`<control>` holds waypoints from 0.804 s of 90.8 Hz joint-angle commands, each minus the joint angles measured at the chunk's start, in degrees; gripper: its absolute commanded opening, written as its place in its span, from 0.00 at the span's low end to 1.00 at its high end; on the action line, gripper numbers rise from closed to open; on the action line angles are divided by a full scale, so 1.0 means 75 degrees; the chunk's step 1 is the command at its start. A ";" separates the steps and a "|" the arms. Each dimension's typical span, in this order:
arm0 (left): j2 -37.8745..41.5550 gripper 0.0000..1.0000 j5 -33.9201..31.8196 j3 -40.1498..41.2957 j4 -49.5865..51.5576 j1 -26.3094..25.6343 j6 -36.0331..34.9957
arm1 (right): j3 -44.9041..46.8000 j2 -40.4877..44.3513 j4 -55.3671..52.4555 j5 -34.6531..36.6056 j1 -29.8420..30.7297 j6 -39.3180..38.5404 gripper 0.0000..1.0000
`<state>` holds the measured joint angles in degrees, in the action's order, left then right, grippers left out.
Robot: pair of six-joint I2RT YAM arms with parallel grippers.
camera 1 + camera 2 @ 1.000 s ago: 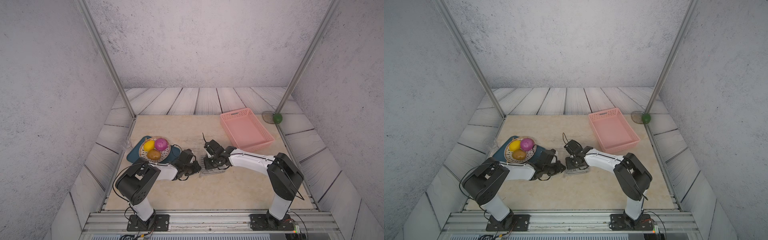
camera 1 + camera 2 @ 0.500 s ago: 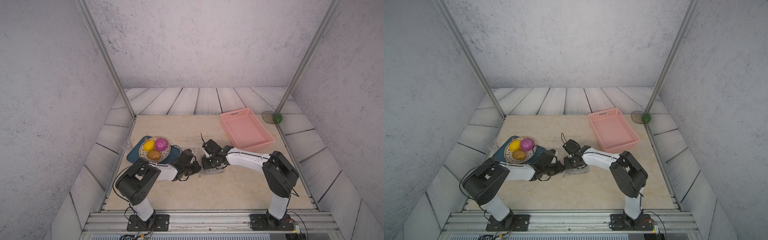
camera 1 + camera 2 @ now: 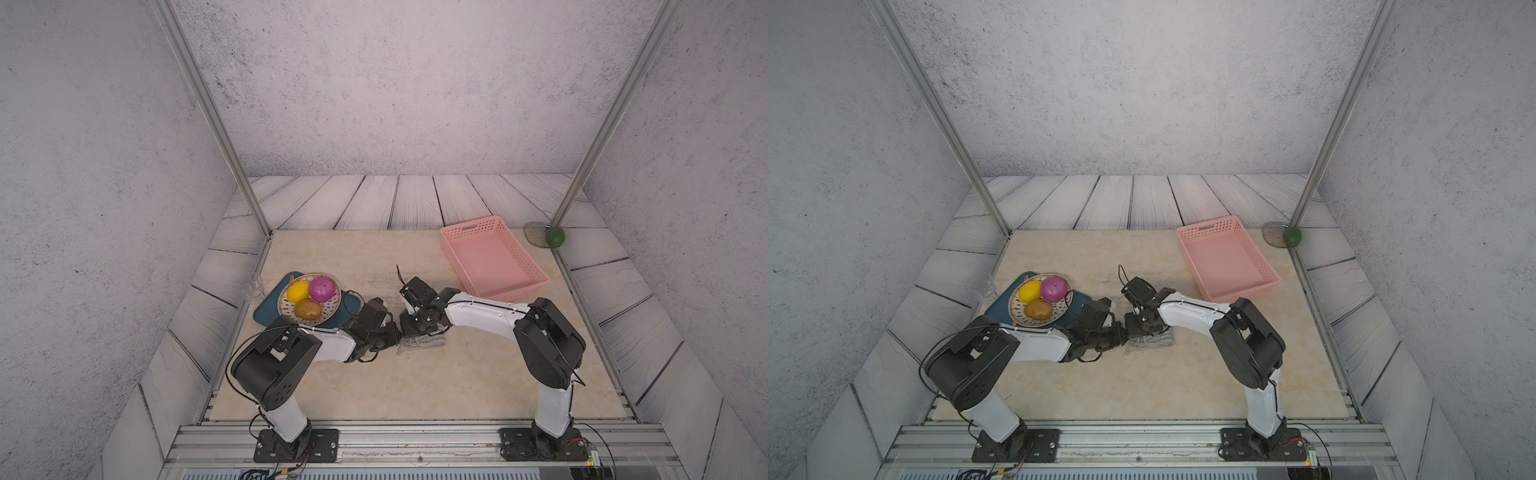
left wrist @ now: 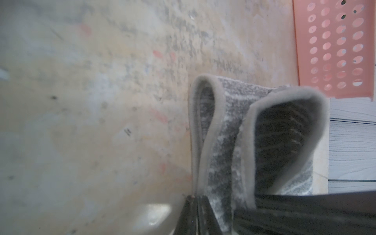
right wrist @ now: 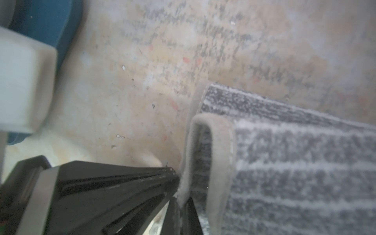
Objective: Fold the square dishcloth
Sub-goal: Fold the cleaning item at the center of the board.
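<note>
**Doubled dishcloth (image 3: 423, 343) at table centre, both grippers at its left end.**
Bare table (image 3: 415, 386) lies open toward the bases; the basket (image 3: 511, 293) and fruit plate (image 3: 332, 309) stand well apart. Left gripper (image 4: 196, 201) and right gripper (image 5: 181, 204) each clench the dishcloth's pale hem, jaws nearly closed.

The right gripper (image 3: 411, 330) hides most of the square dishcloth (image 3: 424, 345) in both top views.
</note>
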<state>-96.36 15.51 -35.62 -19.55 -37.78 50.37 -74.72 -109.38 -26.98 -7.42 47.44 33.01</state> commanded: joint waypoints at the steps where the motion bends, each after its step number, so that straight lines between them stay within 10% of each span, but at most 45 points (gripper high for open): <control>1: -0.0071 0.13 -0.0455 0.0218 0.0637 -0.0016 -0.0128 | -0.0137 -0.0062 -0.0313 -0.0137 -0.0007 0.0006 0.04; 33: 0.0004 0.29 -0.0466 0.0264 0.0562 -0.0025 -0.0076 | 0.0037 0.0131 -0.0042 -0.0441 -0.0001 -0.0211 0.22; 73: 0.1194 0.33 -0.0820 0.0395 0.1131 -0.0060 -0.0052 | 0.0373 0.1304 -0.0503 0.0599 0.0024 -0.0457 0.21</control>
<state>-90.48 11.70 -33.30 -15.31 -37.80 50.39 -73.47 -102.02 -27.64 -7.84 47.35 30.68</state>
